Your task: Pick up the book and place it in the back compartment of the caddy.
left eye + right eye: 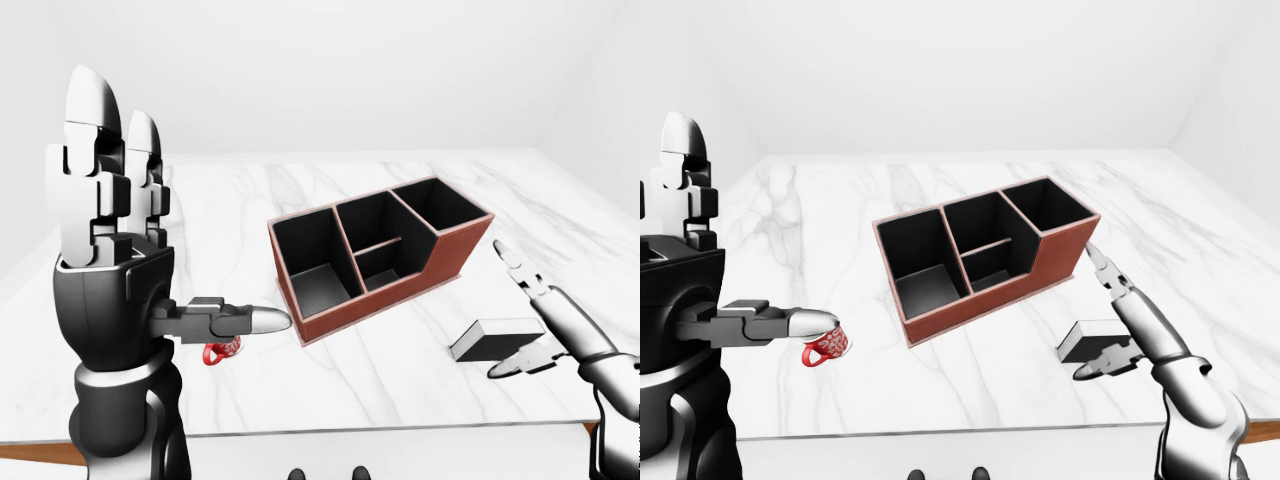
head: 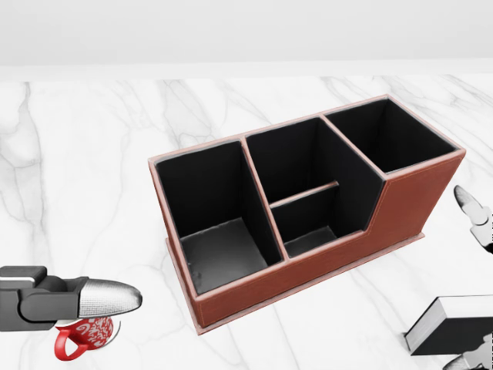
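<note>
At the lower right of the left-eye view the right hand (image 1: 545, 320) hangs over the marble table (image 1: 400, 390) with its fingers spread wide, one finger stretched up toward the caddy and the thumb tip low beside the book; it grips nothing; whether the thumb touches the book cannot be told. At the far left of the same view the left hand (image 1: 110, 250) stands upright with two fingers pointing to the top of the frame and the thumb jutting right, also wide and holding nothing.

Just below that thumb tip a small red patterned mug (image 1: 826, 347) sits on the table, near the left end of the caddy but apart from it; nothing lies between the book and the caddy.

The caddy (image 2: 400, 208) is a red-brown box with black lining, set slantwise across the middle of the head view; it has a large compartment at its left end, a middle section split by a low divider into two cells, and a taller compartment at its upper right end; all appear to hold nothing.

The book (image 1: 495, 338) stands upright on its edge on the table at the lower right of the left-eye view, below the caddy's right end; it is small, with a dark cover and pale page edges.
</note>
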Robot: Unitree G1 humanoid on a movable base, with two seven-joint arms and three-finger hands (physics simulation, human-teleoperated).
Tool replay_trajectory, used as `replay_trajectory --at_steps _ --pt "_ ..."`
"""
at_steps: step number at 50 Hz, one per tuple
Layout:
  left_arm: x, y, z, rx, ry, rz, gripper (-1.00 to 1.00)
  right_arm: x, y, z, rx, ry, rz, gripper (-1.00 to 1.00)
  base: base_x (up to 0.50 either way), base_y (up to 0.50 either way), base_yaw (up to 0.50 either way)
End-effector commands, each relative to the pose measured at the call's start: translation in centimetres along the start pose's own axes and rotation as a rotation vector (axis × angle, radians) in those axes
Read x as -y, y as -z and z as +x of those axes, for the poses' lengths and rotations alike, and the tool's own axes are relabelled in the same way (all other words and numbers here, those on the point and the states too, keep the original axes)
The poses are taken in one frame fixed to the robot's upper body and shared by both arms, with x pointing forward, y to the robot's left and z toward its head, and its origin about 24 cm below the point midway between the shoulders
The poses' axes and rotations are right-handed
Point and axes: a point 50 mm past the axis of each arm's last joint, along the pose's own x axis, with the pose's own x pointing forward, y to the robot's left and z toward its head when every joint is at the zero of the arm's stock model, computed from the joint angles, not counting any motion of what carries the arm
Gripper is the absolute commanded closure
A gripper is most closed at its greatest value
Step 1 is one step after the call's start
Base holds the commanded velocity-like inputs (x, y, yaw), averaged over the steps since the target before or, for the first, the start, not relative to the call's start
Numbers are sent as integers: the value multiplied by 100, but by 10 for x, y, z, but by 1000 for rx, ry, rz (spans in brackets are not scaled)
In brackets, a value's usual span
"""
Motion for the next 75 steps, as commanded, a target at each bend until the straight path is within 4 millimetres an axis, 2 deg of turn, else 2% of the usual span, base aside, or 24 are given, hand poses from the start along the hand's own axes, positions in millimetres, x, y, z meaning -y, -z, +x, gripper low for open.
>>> replay_trajectory --at_steps 1,13,20,50,75 --pt "0 0 0 1 1 0 -100 -7 5 3 -33 -34 -9 -100 0 0 0" --pt "0 0 0 2 2 0 -100 -6 -4 3 2 -25 -24 -100 0 0 0" --pt "1 1 0 -6 3 -3 -100 -8 -3 4 -4 -32 -24 -100 0 0 0" --pt "1 2 0 -9 4 -3 -100 -20 33 24 -193 -168 -99 -100 0 0 0" --pt "1 3 0 -12 5 -1 -100 -24 45 32 -261 -201 -155 -100 0 0 0"
